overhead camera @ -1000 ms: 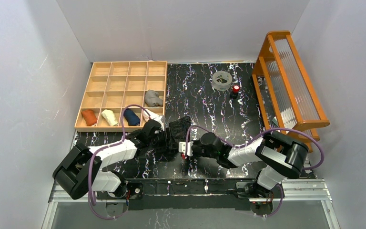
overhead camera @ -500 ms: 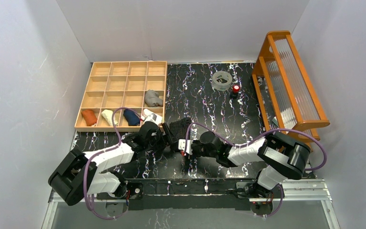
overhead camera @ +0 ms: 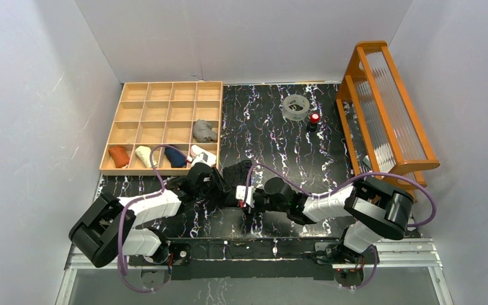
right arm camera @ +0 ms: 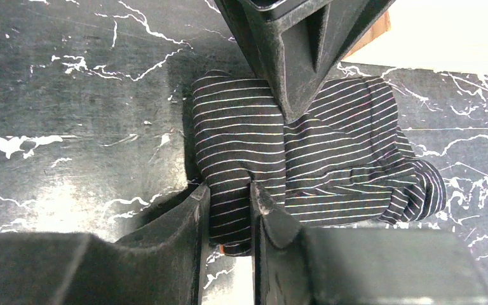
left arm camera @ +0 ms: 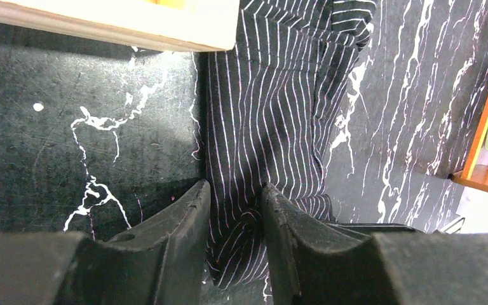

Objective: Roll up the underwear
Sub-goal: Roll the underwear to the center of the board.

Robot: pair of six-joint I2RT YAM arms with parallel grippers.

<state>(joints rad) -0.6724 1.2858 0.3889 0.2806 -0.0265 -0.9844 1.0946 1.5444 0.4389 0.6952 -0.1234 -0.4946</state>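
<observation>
just off the near right corner of the pale wooden compartment tray (overhead camera: 146,114), the left claw (left arm camera: 235,189) is nearly closed on a ridge of the black thin-striped cloth underwear (left arm camera: 273,95), bunched on the dark marbled table (overhead camera: 273,146). beyond it from the tray, the right claw (right arm camera: 229,190) pinches the opposite fold, likely so both ends roll together.
</observation>
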